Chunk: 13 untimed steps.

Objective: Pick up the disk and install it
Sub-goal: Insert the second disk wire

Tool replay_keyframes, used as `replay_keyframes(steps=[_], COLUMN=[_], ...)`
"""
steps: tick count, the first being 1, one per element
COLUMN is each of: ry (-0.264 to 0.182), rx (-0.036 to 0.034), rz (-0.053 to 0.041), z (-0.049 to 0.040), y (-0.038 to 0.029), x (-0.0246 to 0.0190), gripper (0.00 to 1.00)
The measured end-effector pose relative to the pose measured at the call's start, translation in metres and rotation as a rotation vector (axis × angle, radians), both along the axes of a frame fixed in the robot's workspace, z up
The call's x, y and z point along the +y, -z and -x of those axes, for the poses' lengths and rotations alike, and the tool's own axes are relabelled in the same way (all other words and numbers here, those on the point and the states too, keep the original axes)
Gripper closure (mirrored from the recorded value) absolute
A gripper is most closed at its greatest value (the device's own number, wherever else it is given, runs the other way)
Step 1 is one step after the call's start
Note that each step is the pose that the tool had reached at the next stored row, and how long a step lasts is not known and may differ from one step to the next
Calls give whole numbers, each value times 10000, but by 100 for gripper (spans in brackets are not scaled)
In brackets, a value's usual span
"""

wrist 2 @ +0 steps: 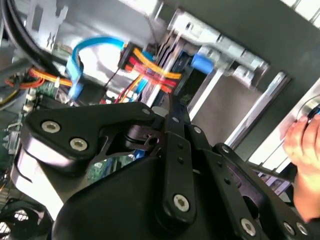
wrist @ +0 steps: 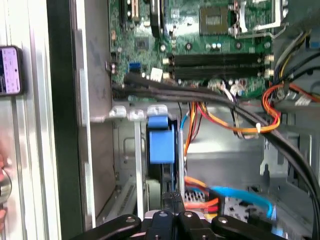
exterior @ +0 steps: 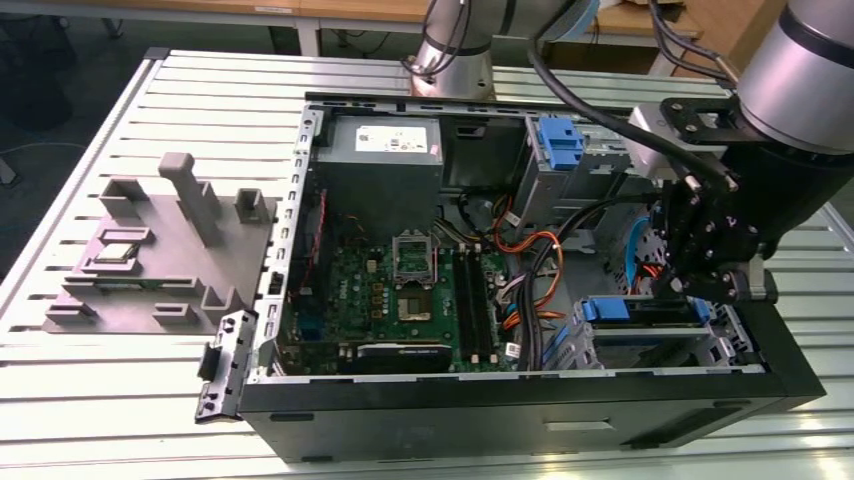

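Note:
The disk (exterior: 646, 318) lies in the drive bay at the case's front corner, on the exterior view's right, its blue carrier bracket (exterior: 625, 309) showing. In the first wrist view the bracket's blue tab (wrist: 161, 138) stands between the bay's metal rails; the second wrist view shows the tab (wrist 2: 202, 62) too. My gripper (exterior: 675, 292) hangs straight above the disk, with its black fingers closed together and nothing visible between them. The fingertips (wrist: 172, 196) point at the disk's near end. I cannot tell whether they touch it.
The open computer case (exterior: 534, 385) holds a green motherboard (exterior: 387, 290), orange and black cables (exterior: 534, 262), a power supply (exterior: 380, 140) and a blue-handled caddy (exterior: 561, 140). A grey fixture (exterior: 167, 250) with a small silver chip (exterior: 118, 252) stands on the exterior view's left. A person's hand (wrist 2: 304, 150) is beside the case.

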<state>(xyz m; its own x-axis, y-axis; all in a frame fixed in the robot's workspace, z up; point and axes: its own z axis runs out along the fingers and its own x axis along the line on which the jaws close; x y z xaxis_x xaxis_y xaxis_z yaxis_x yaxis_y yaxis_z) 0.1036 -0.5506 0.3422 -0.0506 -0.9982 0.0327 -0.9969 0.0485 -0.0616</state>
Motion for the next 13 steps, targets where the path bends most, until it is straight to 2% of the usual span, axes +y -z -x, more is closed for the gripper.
replay_keyframes(steps=[6,13], ry=[-1,0], rx=[2,42], rz=[-1,-5], z=[7,8], y=[-1,-56], x=[0,1], gripper=[90,90])
